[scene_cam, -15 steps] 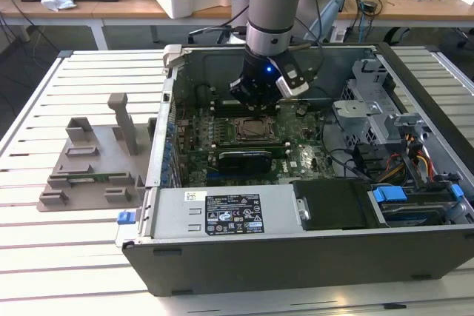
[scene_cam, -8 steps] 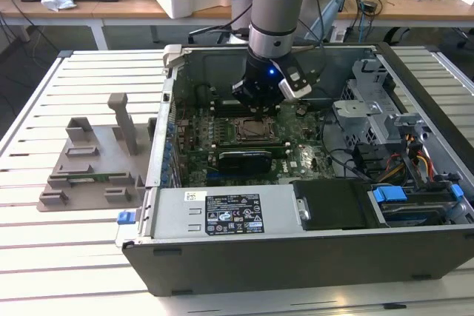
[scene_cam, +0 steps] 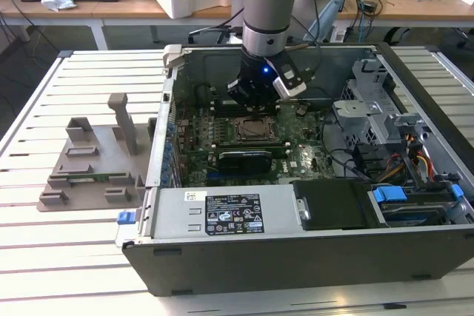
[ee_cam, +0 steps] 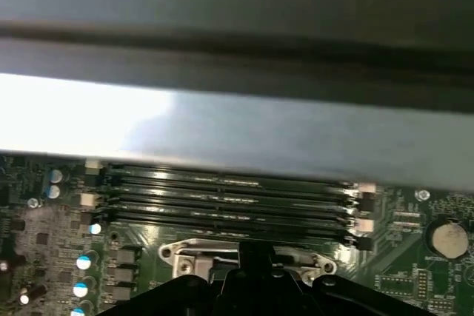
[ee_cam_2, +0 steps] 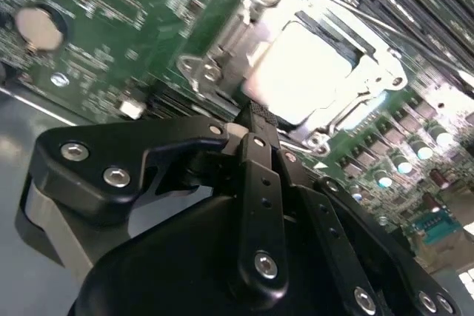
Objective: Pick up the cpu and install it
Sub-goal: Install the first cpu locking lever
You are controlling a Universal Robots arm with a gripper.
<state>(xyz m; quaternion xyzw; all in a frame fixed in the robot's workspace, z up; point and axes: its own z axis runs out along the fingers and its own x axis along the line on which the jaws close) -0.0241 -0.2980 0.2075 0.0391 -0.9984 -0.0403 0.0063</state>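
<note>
Arm: the robot arm (scene_cam: 266, 5) reaches down from above into the open computer case (scene_cam: 296, 257), which lies on its side on the slatted desk (scene_cam: 44, 257).
Gripper: the gripper (ee_cam_2: 255, 120) hangs low over the motherboard (scene_cam: 296, 160), right at the processor socket (scene_cam: 255, 128); in the exterior view its black body covers the far edge of that socket.
Jaws: in the second wrist view the black fingers (ee_cam_2: 259, 160) stand drawn together to a narrow tip with nothing seen between them, so the jaws look clenched and empty.
Cpu: the cpu (ee_cam_2: 296, 75) lies flat inside the socket's metal frame (ee_cam_2: 222, 64), its silvery top glaring bright; the finger tip sits just at its near edge, and whether it touches cannot be told.
Inside the case: the green motherboard fills the floor; a row of memory slots (ee_cam: 222, 197) runs beside the socket, a round coin battery (ee_cam: 449, 236) sits near the slot ends, and a black card (scene_cam: 244, 159) lies on the near side of the socket.
Case, the exterior view's right: a drive cage (scene_cam: 415, 205) with blue tabs and a bundle of coloured cables.
Case, near wall: a power supply box (scene_cam: 222, 216) with a label.
On the desk: a grey holder stand (scene_cam: 92, 160) lies beside the case, on the exterior view's left, with a thin green strip in one of its slots.
</note>
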